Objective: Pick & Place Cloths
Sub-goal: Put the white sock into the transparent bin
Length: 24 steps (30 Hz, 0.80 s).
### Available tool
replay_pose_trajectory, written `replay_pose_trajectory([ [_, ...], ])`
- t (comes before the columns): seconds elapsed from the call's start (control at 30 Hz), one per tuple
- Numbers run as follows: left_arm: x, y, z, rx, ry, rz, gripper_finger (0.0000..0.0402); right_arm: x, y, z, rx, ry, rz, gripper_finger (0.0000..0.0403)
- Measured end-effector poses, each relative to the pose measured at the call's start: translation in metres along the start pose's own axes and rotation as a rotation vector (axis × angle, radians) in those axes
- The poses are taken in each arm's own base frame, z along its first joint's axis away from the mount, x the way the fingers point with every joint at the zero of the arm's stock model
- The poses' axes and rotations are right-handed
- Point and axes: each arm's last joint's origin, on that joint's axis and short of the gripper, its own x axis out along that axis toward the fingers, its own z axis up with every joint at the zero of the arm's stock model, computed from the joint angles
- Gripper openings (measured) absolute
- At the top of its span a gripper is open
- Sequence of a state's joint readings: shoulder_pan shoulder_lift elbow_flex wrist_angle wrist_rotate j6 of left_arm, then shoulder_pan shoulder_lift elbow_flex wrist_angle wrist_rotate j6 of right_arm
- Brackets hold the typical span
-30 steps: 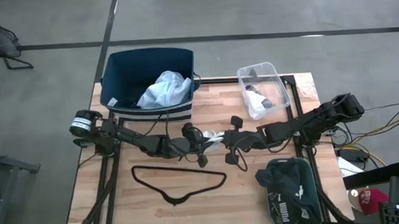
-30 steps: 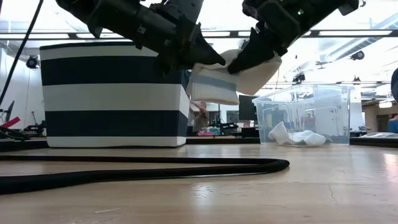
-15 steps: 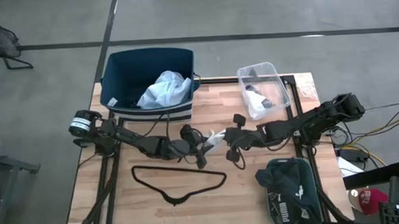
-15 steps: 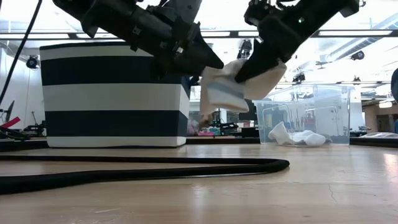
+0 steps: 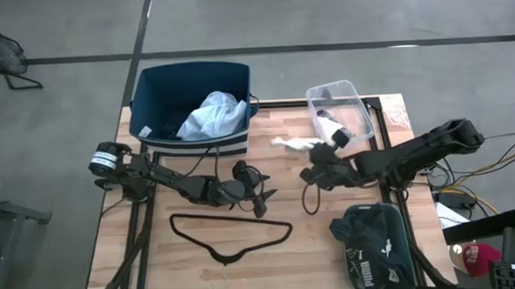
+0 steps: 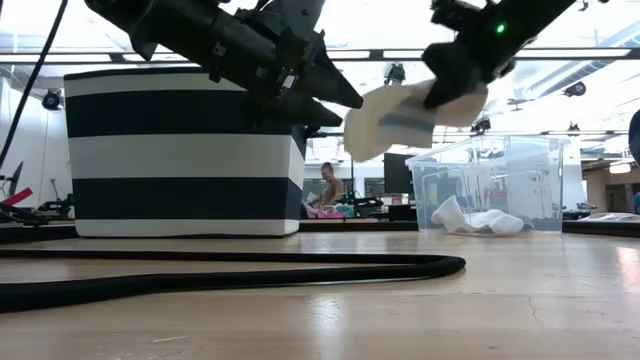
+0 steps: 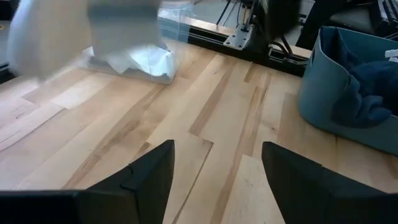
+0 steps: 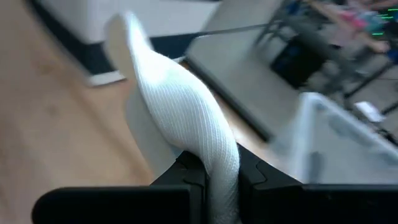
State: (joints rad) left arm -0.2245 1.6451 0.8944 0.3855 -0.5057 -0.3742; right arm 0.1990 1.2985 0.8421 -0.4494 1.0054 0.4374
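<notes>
My right gripper is shut on a small white cloth above the middle of the table, beside the clear box; the low view shows the cloth in the air. My left gripper hovers left of it, open, with nothing between its fingers. A pale-blue shirt lies in the navy striped bin. A teal bin of dark clothes stands at the table's near right corner. My right gripper pinches one end of the white cloth between its two fingers. The cloth hangs clear of the table and streams out from the fingers toward the table's left. One layer or several, I cannot tell.
A thin black wire hanger lies on the near part of the table. The clear box holds small white pieces. The black hanger lies across the table in the low view. People show in the room behind.
My left gripper has opened and let go of the white cloth, which both grippers held between them. My right gripper has carried the cloth up and toward the table's far right, toward the clear box. The cloth's freed end now trails loose.
</notes>
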Motion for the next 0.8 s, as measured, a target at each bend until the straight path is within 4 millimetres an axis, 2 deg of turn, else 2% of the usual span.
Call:
replay_pose_trajectory([
  [0.2,0.000,0.000,0.000,0.001,0.000,0.001,0.0246,-0.022,-0.036,0.015,0.111,-0.124,-0.152,0.0023],
  [0.43,0.000,0.000,0.000,0.000,0.001,0.002,0.0246,-0.037,-0.076,0.020,0.184,-0.180,-0.281,0.0023],
  [0.67,0.000,0.000,0.000,-0.007,0.002,0.002,0.0246,-0.027,-0.103,0.014,0.202,-0.128,-0.393,0.0025],
  [0.8,0.000,0.000,0.000,-0.007,0.002,0.002,0.0246,-0.015,-0.111,0.008,0.200,-0.080,-0.447,0.0047],
])
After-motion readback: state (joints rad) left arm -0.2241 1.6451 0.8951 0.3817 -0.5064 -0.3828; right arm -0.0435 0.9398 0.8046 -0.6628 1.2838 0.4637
